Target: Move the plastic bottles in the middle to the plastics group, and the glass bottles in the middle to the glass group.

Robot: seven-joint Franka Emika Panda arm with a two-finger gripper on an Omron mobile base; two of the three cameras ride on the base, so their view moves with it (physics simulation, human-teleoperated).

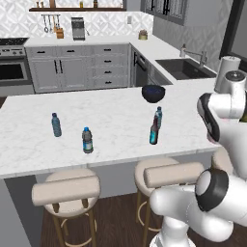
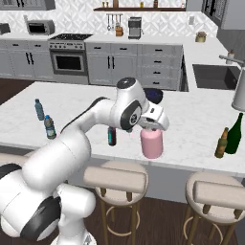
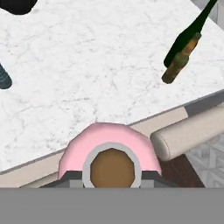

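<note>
White marble island counter [image 2: 201, 119] spans a grey-cabinet kitchen with a stove [image 2: 68, 57] on the rear wall, a sink [image 1: 182, 68] on the side run, and three round stools [image 2: 115, 179] tucked along the near edge. One white arm [image 2: 86, 129] reaches over the counter's near edge; its gripper [image 2: 151, 128] sits down over the narrow top of one squat pink bottle [image 2: 151, 142], fingers drawn in narrowly on either side of the neck, the hand view looking straight down on the brown cap. Whether the pink bottle's base rests on the marble cannot be told. One olive-green bottle [image 2: 235, 135] stands near the right end, with one small brown bottle [image 2: 221, 142] just beside it. One dark bowl [image 1: 153, 92] sits mid-counter. One dark bottle with a teal lower part [image 1: 154, 132] stands just in front of one slim pale-blue water bottle [image 1: 158, 116]. Two blue-capped water bottles stand well apart to the left: one pale teal [image 1: 56, 124], one with a dark label band [image 1: 87, 140].
</note>
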